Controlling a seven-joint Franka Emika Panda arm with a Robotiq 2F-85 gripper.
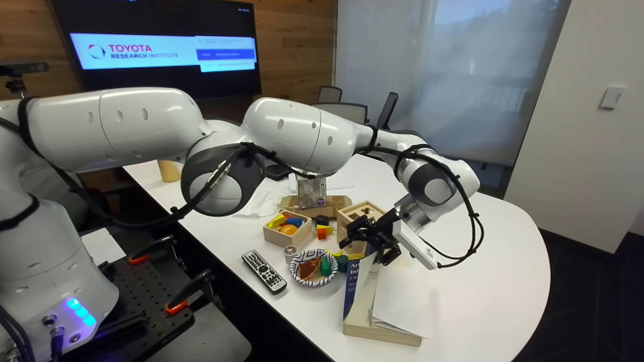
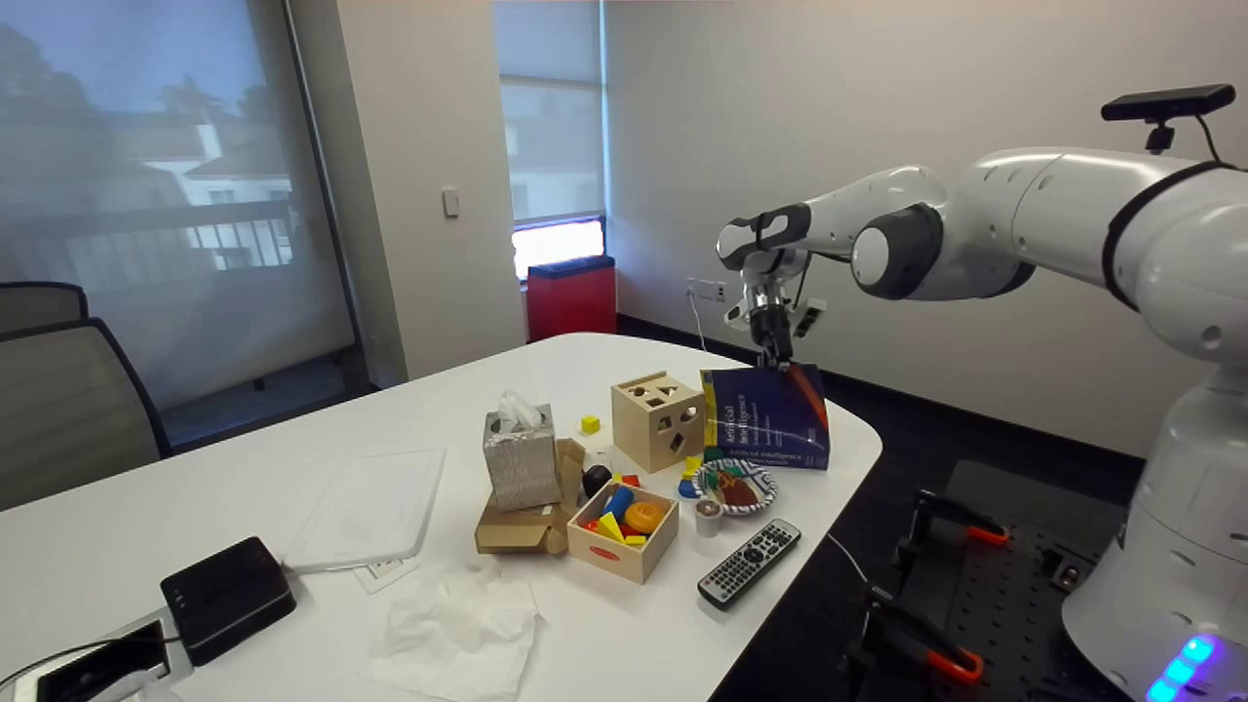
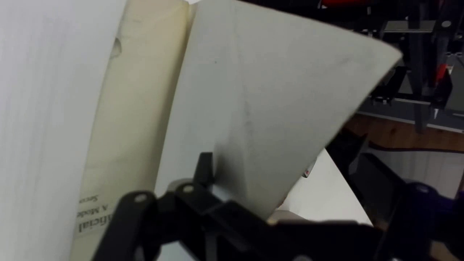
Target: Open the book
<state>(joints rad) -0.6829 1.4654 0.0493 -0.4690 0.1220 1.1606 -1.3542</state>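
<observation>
Book (image 2: 765,419) is lying beside patterned bowl (image 1: 311,282), cover (image 3: 268,108) standing steeply on bowl side. Fingers (image 3: 205,168) are straddling cover, spread wide. Opening is probably needing push from inside, toward bowl.

Outstretched arm (image 1: 297,133), fingers (image 1: 357,231) apart

Thick dark-blue textbook (image 2: 765,417) with white title lettering, partly open
Front cover raised steeply, slightly bowed; pale page block lying flat; just beside the pale wooden shape-sorter cube (image 2: 651,429)
</observation>
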